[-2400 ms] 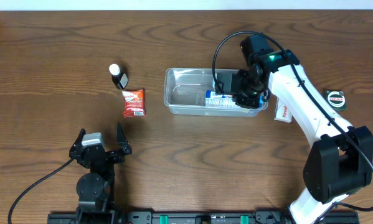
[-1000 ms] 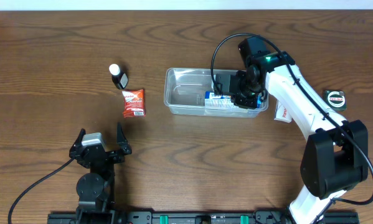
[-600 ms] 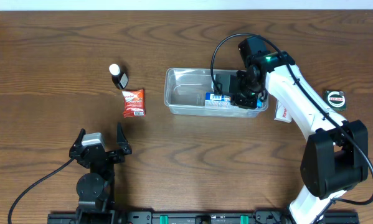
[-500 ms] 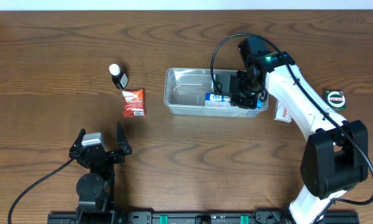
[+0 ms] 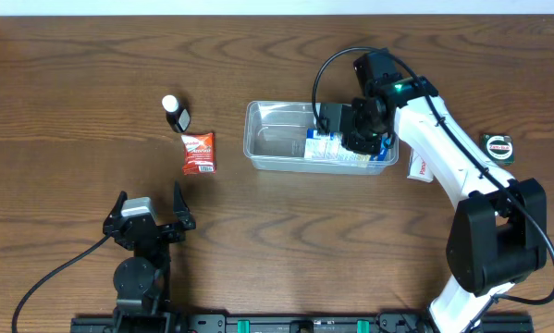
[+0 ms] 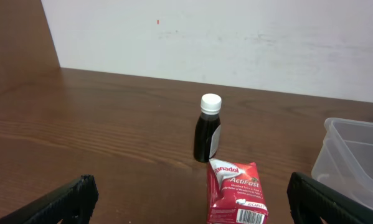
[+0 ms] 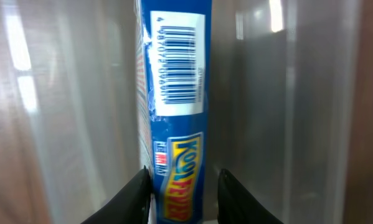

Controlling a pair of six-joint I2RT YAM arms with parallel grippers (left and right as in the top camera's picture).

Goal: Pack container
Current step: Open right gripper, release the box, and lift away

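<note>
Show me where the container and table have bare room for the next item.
Free: the container's left half, between its left wall and the blue box; also the table strip between red packet and container. Crowded: the container's right end, where the right gripper straddles the box.

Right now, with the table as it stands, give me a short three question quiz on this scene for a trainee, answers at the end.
1. True or false: the dark bottle lies on its side.
2. What lies inside the container? A: red packet. B: blue box. C: dark bottle.
3. Which arm's gripper is above the container?
Key: 1 false, it stands upright. 2 B. 3 the right gripper.
</note>
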